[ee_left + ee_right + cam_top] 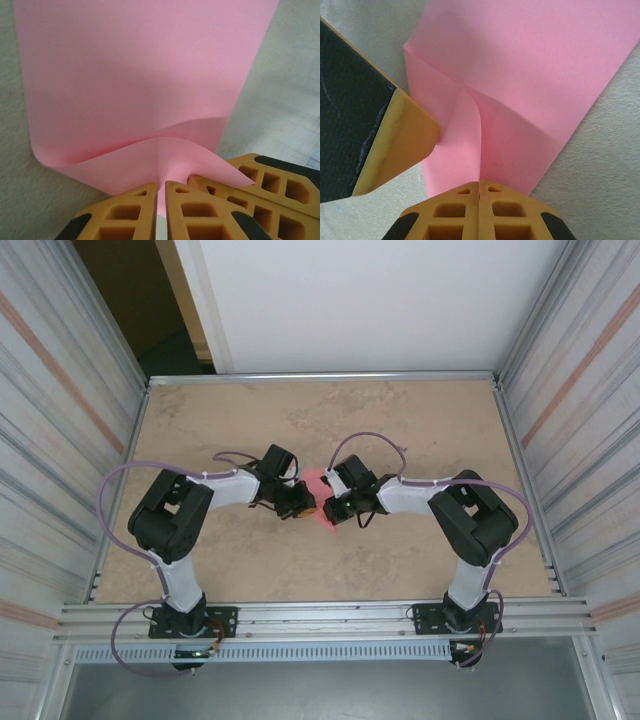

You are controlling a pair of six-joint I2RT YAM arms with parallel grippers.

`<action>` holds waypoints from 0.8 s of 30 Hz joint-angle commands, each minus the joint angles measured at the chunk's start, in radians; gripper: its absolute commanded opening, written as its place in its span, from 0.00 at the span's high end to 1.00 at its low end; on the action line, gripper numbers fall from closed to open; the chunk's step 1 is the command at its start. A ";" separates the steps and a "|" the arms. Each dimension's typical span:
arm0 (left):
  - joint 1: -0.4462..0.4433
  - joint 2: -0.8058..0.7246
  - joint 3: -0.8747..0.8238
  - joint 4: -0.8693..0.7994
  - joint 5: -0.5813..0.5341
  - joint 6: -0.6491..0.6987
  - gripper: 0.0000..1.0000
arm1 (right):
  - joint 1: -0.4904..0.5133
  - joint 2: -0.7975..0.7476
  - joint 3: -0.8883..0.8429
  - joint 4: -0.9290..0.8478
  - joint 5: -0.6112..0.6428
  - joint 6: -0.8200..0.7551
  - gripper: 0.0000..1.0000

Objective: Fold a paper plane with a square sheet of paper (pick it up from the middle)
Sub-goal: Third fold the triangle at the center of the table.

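The square sheet of paper (pixel 317 486) is pink and lies at the table's middle, mostly covered by both grippers. My left gripper (pixel 304 504) comes in from the left and my right gripper (pixel 331 506) from the right, tips almost touching. In the left wrist view the paper (pixel 140 75) rises into a curled ridge, and my left gripper (pixel 161 187) is part open around that raised fold. The right gripper's orange fingers (pixel 265 182) sit just beside it. In the right wrist view my right gripper (pixel 479 183) is shut on the paper (pixel 535 75) at its upright crease, with a left finger (pixel 400 137) close by.
The beige tabletop (pixel 420 420) is bordered by a metal frame rail (pixel 330 618) at the near edge and corrugated walls (pixel 60 420) on both sides. A white panel stands behind the far edge.
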 commanded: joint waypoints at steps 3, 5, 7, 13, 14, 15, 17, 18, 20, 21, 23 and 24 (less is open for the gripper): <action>-0.004 0.021 0.027 -0.043 -0.024 0.027 0.88 | 0.004 0.038 0.003 -0.042 0.007 0.025 0.94; -0.004 0.025 0.028 -0.046 -0.025 0.026 0.88 | 0.003 0.038 0.003 -0.042 0.007 0.025 0.94; -0.004 0.026 0.027 -0.047 -0.028 0.028 0.88 | 0.003 0.037 0.003 -0.043 0.007 0.025 0.94; -0.002 0.031 0.028 -0.051 -0.034 0.031 0.88 | 0.004 0.040 0.003 -0.044 0.005 0.025 0.94; 0.000 0.032 0.027 -0.054 -0.035 0.031 0.88 | 0.004 0.040 0.005 -0.044 0.006 0.025 0.94; 0.001 0.035 0.028 -0.056 -0.036 0.031 0.88 | 0.005 0.039 0.003 -0.044 0.005 0.025 0.94; 0.002 0.037 0.028 -0.059 -0.039 0.031 0.88 | 0.004 0.039 0.003 -0.044 0.006 0.025 0.94; 0.003 0.038 0.029 -0.060 -0.039 0.031 0.88 | 0.003 0.037 0.004 -0.044 0.005 0.025 0.94; 0.003 0.043 0.032 -0.067 -0.044 0.030 0.88 | 0.005 0.036 0.003 -0.045 0.005 0.025 0.94; 0.003 0.045 0.035 -0.072 -0.043 0.030 0.88 | 0.005 0.038 0.004 -0.045 0.006 0.024 0.94; 0.003 0.050 0.039 -0.079 -0.043 0.031 0.88 | 0.003 0.038 0.003 -0.047 0.005 0.023 0.94; 0.003 0.051 0.039 -0.080 -0.046 0.030 0.88 | 0.003 0.036 0.003 -0.047 0.006 0.023 0.94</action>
